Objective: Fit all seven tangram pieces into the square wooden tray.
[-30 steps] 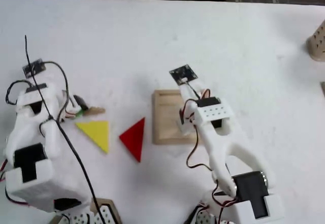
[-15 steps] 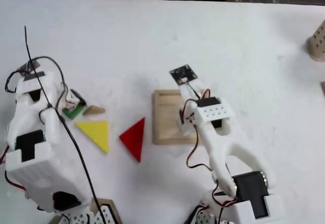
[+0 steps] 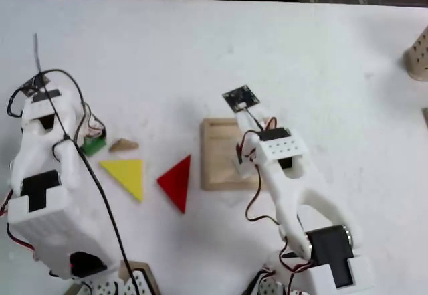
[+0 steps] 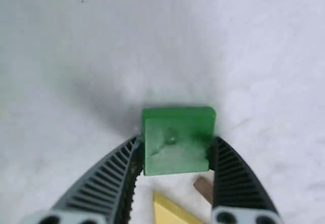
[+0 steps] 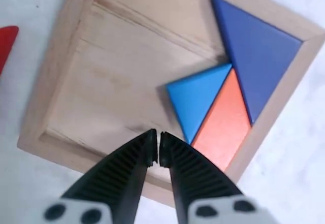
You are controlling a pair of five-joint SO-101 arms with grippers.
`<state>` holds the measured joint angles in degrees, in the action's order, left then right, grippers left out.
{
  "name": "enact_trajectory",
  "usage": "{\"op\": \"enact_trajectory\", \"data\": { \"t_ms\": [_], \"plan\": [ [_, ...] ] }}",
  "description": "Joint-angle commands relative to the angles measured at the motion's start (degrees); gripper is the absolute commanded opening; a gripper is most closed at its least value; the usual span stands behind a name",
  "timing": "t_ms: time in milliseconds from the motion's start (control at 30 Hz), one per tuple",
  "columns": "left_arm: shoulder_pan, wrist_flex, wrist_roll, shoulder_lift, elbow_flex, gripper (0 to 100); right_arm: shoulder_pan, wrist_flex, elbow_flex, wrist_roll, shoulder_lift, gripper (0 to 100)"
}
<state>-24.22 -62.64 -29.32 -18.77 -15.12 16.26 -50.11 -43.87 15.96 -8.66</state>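
The green piece (image 4: 176, 140) sits between the fingers of your left hand (image 4: 175, 145). The jaws are part-way open and pressed against its two opposite sides, so the hand has hold of it. You cannot tell from these views whether it is lifted or resting on the white bench (image 3: 200, 54).

Just behind the left hand's fingertips, toward the wrist, lie a corner of the yellow triangle (image 4: 170, 211) and the tip of the small brown triangle (image 4: 203, 187). Neither touches the green piece. The red triangle (image 3: 176, 181) lies farther out, between the yellow one and the square wooden tray (image 3: 217, 154).

Compared with a second ago, your left arm has drawn back and swung a little away from the tray. The green piece has gone with it and now sits slightly farther from the brown triangle. The yellow, red and brown pieces have not moved.

Your right hand (image 5: 158, 140) has not moved either. It hangs over the near rim of the tray with its jaws closed tip to tip and holding nothing. Ahead of its fingertips, three pieces lie in the tray:

- A light blue triangle (image 5: 195, 94) is closest.
- An orange piece (image 5: 223, 127) is flush beside the light blue one.
- A large dark blue triangle (image 5: 259, 61) fills the far corner.

The remaining tray floor is bare wood.
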Motion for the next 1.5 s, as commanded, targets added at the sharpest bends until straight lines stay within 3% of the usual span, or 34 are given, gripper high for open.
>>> {"op": "enact_trajectory", "data": {
  "t_ms": [0, 267, 367, 667, 833, 967, 1233, 1467],
  "plan": [
    [0.22, 0.18, -0.79, -0.13, 2.02, 6, 0.22, 0.92, 0.62, 0.62, -2.24, 1.8],
    [1.19, -0.62, -0.62, 0.92, 2.99, 6, -0.22, 0.92, 0.62, 0.62, -2.24, 1.8],
    [1.80, -3.52, 2.81, 2.68, 5.19, 6, -0.92, 0.92, 0.70, 0.62, -2.33, 1.8],
    [8.84, -6.86, 4.04, 10.77, 6.15, 6, -0.92, 0.92, 0.70, 0.62, -2.33, 1.8],
    [8.92, -7.82, 4.84, 11.38, 6.15, 6, -1.01, 0.92, 0.70, 0.62, -2.33, 1.8],
    [9.10, -7.82, 8.09, 11.21, 6.07, 13, -1.01, 0.92, 0.70, 0.62, -2.42, 1.8],
    [9.27, 0.62, 8.18, 11.21, -2.73, 16, -0.92, 0.92, 0.70, 0.62, -2.51, 1.8],
    [9.19, 1.85, 7.91, 11.21, -3.43, 16, -0.92, 0.92, 0.70, 0.62, -2.51, 1.8]
  ]
}}
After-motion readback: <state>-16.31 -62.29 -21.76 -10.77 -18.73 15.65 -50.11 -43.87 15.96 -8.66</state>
